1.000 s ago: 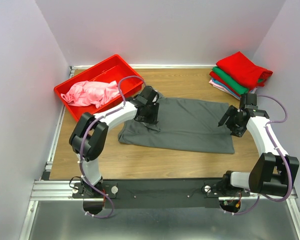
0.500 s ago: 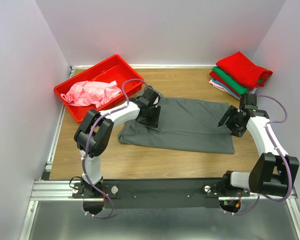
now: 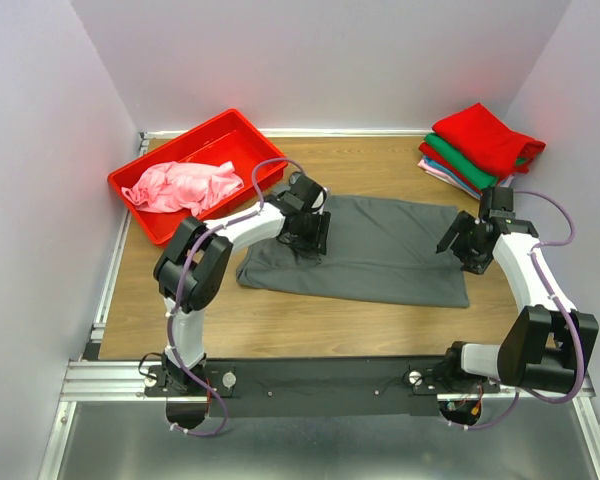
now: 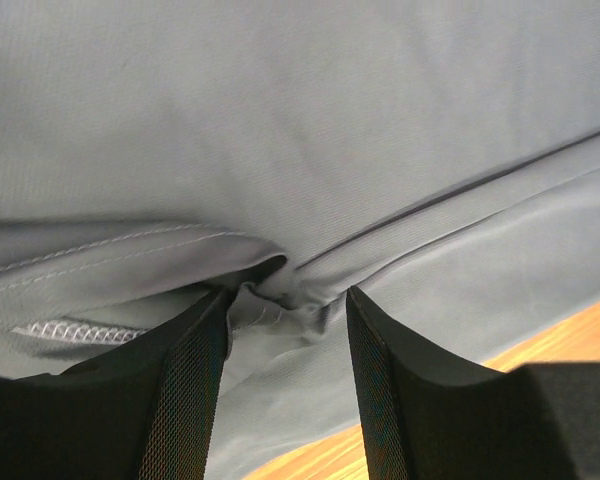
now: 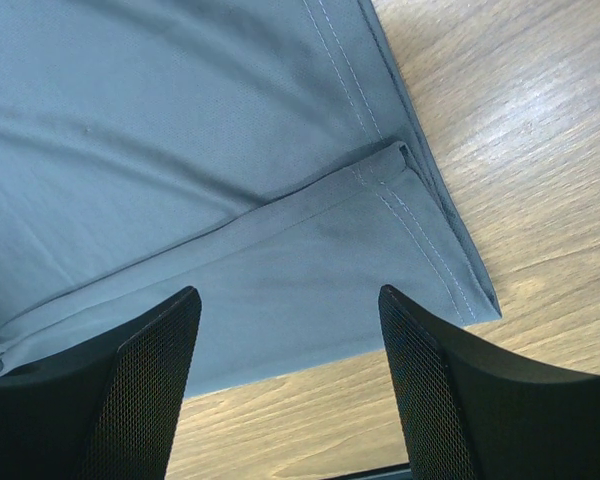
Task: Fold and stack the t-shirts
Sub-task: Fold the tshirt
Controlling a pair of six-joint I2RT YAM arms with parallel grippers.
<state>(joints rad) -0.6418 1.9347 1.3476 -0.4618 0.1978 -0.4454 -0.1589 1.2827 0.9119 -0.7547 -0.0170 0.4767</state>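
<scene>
A dark grey t-shirt (image 3: pixel 390 250) lies flat in a long folded strip across the middle of the table. My left gripper (image 3: pixel 310 238) is low over its left part. In the left wrist view the left gripper (image 4: pixel 287 300) is open, and a small wrinkle of the grey t-shirt (image 4: pixel 310 140) sits between the fingertips. My right gripper (image 3: pixel 452 243) hovers at the shirt's right end. In the right wrist view the right gripper (image 5: pixel 288 295) stands wide open above the hemmed corner of the t-shirt (image 5: pixel 180 150), holding nothing. A pink t-shirt (image 3: pixel 180 185) lies crumpled in the bin.
The red plastic bin (image 3: pixel 220 130) stands at the back left. At the back right corner is a stack of folded shirts, red (image 3: pixel 485 138) on top, then green (image 3: pixel 460 160) and pale pink (image 3: pixel 438 172). Bare wood (image 3: pixel 330 320) runs along the near edge.
My left gripper has slid a little to the right along the grey t-shirt, and its elbow has swung right. The right arm has not moved.
</scene>
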